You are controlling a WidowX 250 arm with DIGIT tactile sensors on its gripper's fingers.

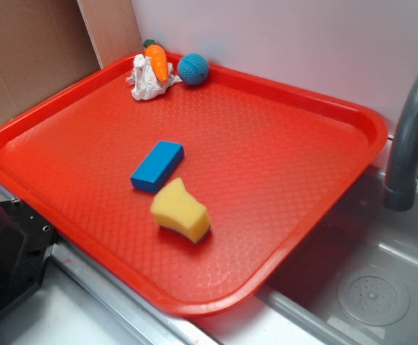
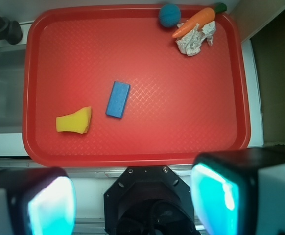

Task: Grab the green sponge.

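The green sponge [image 1: 181, 211] is really a yellow foam block with a pinched waist; it lies on the red tray [image 1: 281, 180] near its front edge. From the wrist camera the sponge [image 2: 74, 121] shows at the tray's lower left. My gripper [image 2: 132, 200] hangs high above the counter, off the tray's [image 2: 181, 122] near edge, open wide with nothing between its two turquoise pads [image 2: 216, 196]. It is far from the sponge. The gripper itself is out of the exterior view.
A flat blue block [image 1: 157, 165] [image 2: 118, 99] lies just beside the sponge. At the tray's far corner sit a toy carrot [image 1: 156, 62], a crumpled white cloth [image 1: 146, 85] and a blue ball [image 1: 193, 69]. A grey faucet [image 1: 409, 136] and sink [image 1: 367, 280] are to the right.
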